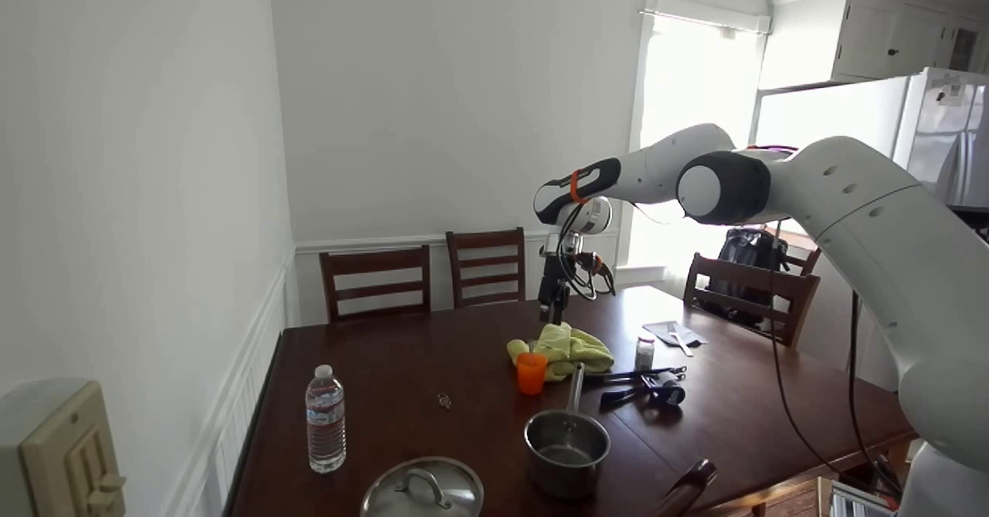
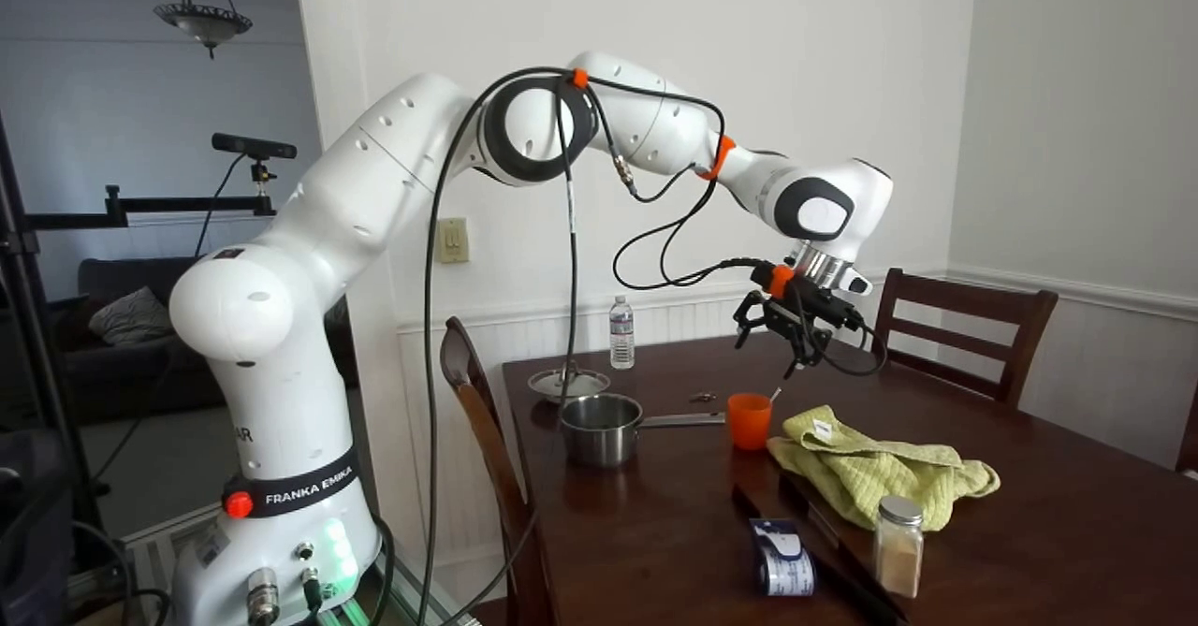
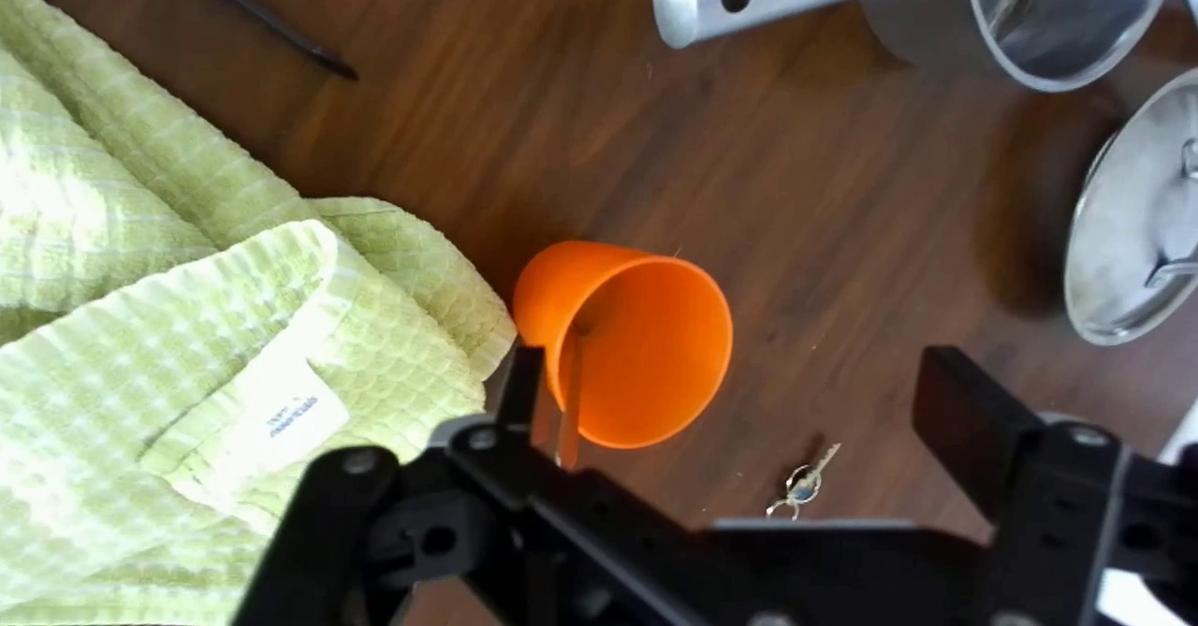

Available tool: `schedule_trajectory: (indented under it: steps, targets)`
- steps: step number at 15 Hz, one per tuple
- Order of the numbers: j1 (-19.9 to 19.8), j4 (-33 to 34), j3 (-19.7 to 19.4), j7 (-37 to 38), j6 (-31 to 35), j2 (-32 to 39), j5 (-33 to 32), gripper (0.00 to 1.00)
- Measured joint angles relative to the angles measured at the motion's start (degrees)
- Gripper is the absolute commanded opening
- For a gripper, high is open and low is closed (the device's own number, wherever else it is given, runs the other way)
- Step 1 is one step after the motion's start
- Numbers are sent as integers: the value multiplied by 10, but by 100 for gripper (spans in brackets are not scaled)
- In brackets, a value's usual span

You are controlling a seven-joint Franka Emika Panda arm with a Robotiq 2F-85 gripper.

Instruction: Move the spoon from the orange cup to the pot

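The gripper [image 3: 735, 392] hangs above the orange cup [image 3: 641, 341], its fingers [image 3: 969, 429] wide apart; the spoon [image 3: 573, 381] leans inside, near one fingertip in the wrist view. The pot [image 3: 931, 35] stands near the cup.

orange cup [image 2: 750, 423]: 1
spoon [image 3: 569, 401]: 1
pot [image 2: 599, 441]: 1
lid [image 1: 421, 494]: 1
water bottle [image 1: 325, 420]: 1
green towel [image 2: 870, 472]: 1
glass jar [image 2: 899, 546]: 1
key ring [image 3: 803, 487]: 1
robot arm [image 2: 393, 158]: 1
gripper [image 3: 736, 388]: 1
gripper fingers [image 3: 973, 429]: 2
wooden chairs [image 1: 375, 262]: 4+
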Motion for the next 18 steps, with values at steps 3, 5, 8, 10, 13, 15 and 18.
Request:
schedule_trajectory:
  steps: [3,5,8,10,13,15,18]
  targets:
    - [-8,11,11,-88,-12,17,0,100]
    - [-14,34,12,-149,-32,37,0,100]
    - [-22,80,14,-203,-74,73,0,100]
    - [-23,99,15,-209,-83,87,0,100]
    - [-22,102,16,-211,-79,90,0,100]
    - [-22,102,17,-220,-63,91,1,100]
    - [-24,102,18,-243,-28,97,4,100]
